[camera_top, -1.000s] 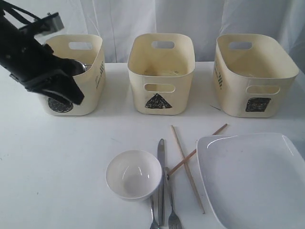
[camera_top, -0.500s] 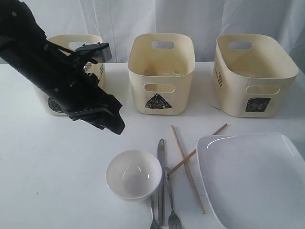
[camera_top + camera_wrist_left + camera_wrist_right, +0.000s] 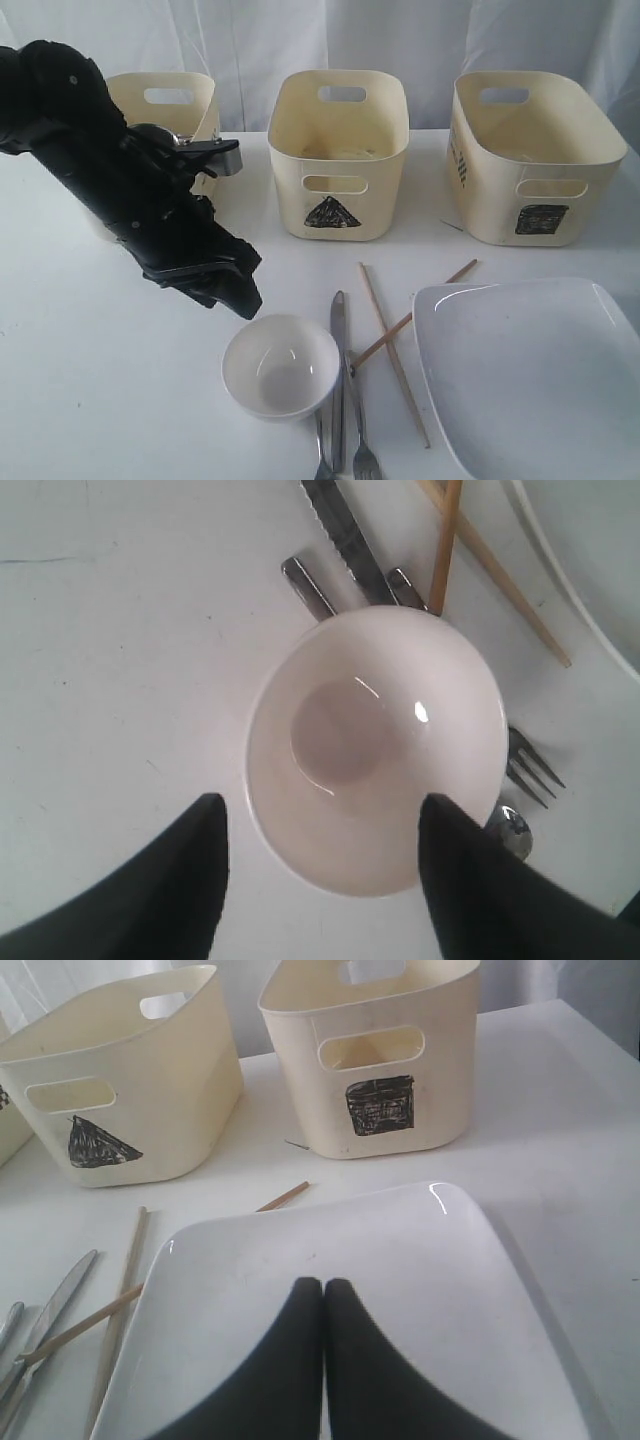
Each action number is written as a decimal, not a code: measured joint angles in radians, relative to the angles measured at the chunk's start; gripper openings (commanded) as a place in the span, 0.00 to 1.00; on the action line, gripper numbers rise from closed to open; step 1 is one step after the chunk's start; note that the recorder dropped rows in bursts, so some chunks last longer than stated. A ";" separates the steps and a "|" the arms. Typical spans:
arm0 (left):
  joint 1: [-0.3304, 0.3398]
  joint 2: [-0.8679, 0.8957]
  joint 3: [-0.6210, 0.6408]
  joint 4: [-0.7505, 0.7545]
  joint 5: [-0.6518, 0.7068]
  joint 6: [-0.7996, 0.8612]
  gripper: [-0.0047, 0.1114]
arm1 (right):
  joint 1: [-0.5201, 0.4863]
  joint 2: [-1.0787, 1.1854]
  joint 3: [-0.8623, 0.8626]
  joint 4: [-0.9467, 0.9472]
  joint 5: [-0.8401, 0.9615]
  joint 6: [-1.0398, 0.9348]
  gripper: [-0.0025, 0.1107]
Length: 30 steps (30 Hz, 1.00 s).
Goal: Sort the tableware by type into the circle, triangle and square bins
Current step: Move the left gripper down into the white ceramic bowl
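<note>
Bins (image 3: 300,200) three, chopsticks (image 3: 400,370) two, bowl (image 3: 280,365) one.

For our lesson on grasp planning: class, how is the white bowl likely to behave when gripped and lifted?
The bowl looks glazed, with glints on it, so it may slip between the left gripper's fingers. It seems rigid, probably brittle if dropped. Pushed, it would likely slide into the cutlery beside it.

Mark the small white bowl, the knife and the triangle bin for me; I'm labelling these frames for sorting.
small white bowl (image 3: 280,366), exterior view, inner floor.
knife (image 3: 345,542), left wrist view, serrated blade.
triangle bin (image 3: 385,205), exterior view, front wall beside its mark.
</note>
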 measured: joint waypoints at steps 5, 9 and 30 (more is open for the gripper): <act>-0.001 0.002 0.000 0.002 -0.021 0.000 0.65 | 0.000 0.000 0.000 0.000 0.000 0.000 0.02; -0.001 0.014 0.000 0.002 -0.025 0.000 0.68 | 0.000 0.000 0.000 0.000 0.000 0.000 0.02; -0.017 0.123 0.002 0.002 -0.049 0.006 0.67 | 0.000 0.000 0.000 0.000 0.000 0.000 0.02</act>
